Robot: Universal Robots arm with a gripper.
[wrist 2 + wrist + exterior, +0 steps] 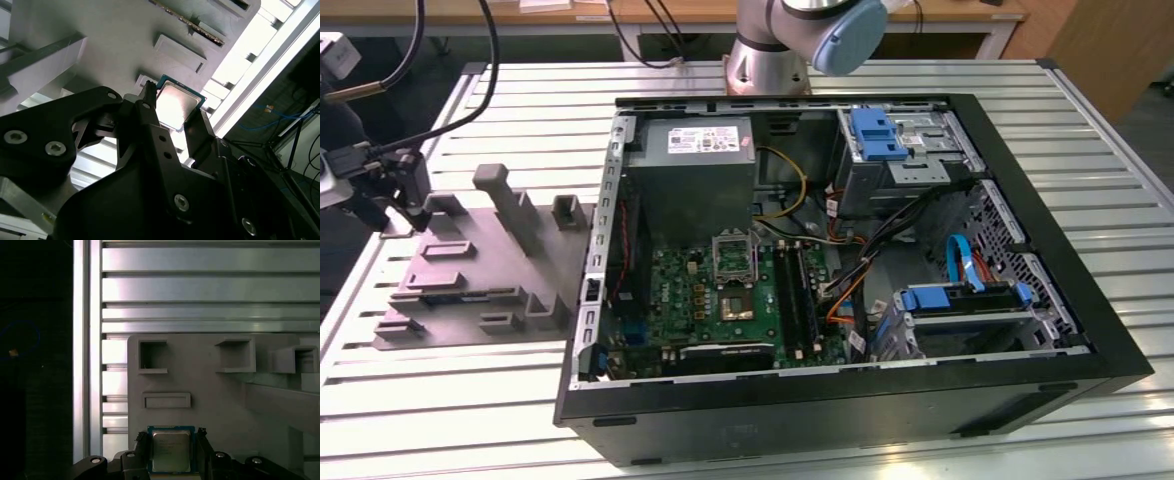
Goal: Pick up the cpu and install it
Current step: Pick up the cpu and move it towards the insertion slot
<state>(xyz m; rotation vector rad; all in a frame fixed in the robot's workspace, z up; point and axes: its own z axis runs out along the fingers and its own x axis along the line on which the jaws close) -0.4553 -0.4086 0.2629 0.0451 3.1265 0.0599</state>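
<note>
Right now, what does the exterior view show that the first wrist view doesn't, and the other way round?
Exterior view: the open computer case, its motherboard with the silver socket frame, the grey power-supply box and the arm's base.
First wrist view: the cpu right at the claw, metal top facing the camera.
Both: the grey parts tray and the slatted table.
</note>
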